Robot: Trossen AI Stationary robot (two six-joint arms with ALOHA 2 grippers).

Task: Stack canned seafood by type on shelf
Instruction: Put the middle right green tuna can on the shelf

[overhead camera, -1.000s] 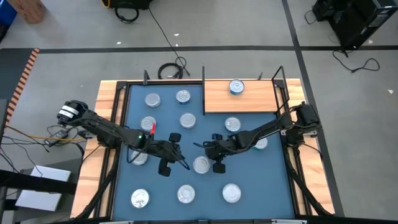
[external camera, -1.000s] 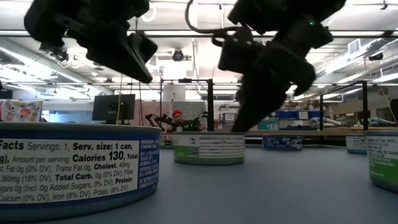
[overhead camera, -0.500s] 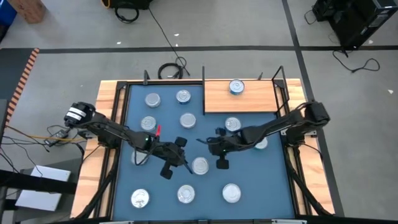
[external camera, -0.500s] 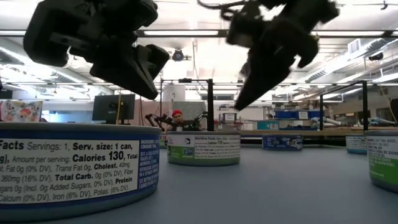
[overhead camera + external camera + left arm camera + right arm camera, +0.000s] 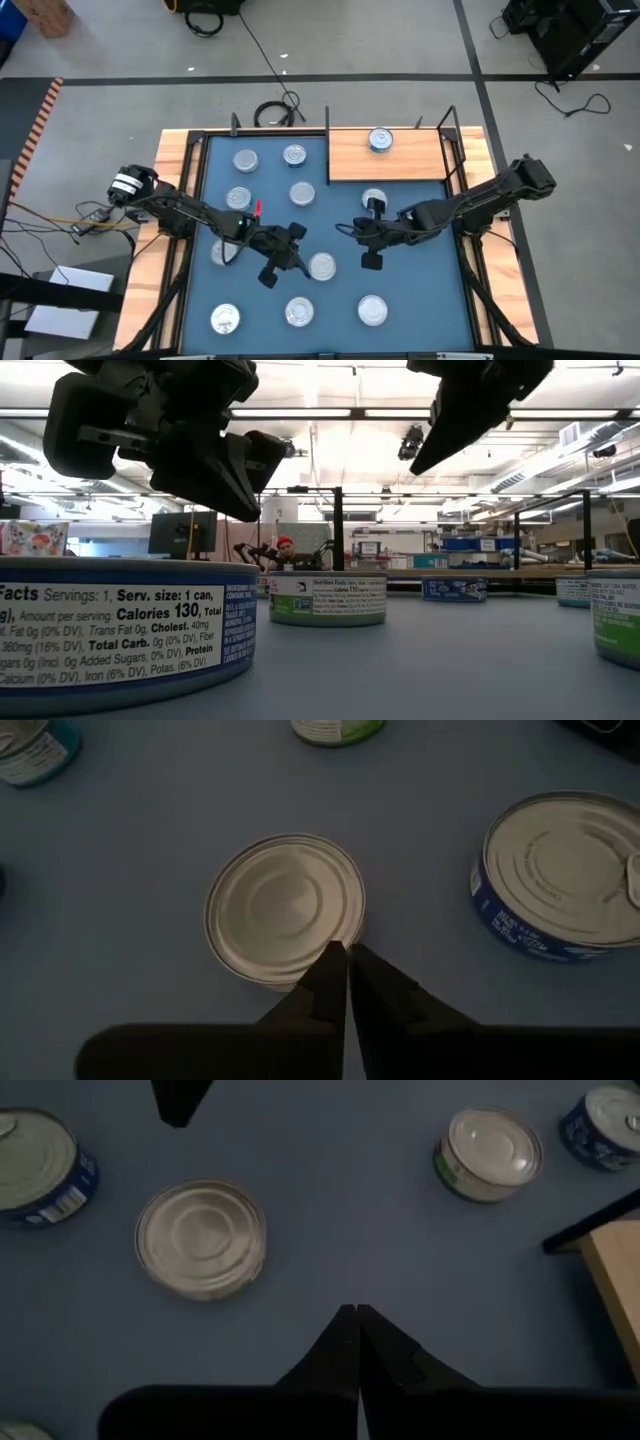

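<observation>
The left gripper (image 5: 347,960), fingers nearly together, is hovering over a tin (image 5: 285,909); descending unopened risks knocking it aside.

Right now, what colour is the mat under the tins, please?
Blue; the mat shows best in the high view.

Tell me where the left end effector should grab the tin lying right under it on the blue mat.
Grip the tin across its round side wall, coming straight down from above. It sits flat, lid up, and is short, so the lid offers nothing to pinch. The mat is bare all around it, and the nearest can sits apart. The left end effector looks nearly shut, so it likely has to open wider than the lid first.
</observation>
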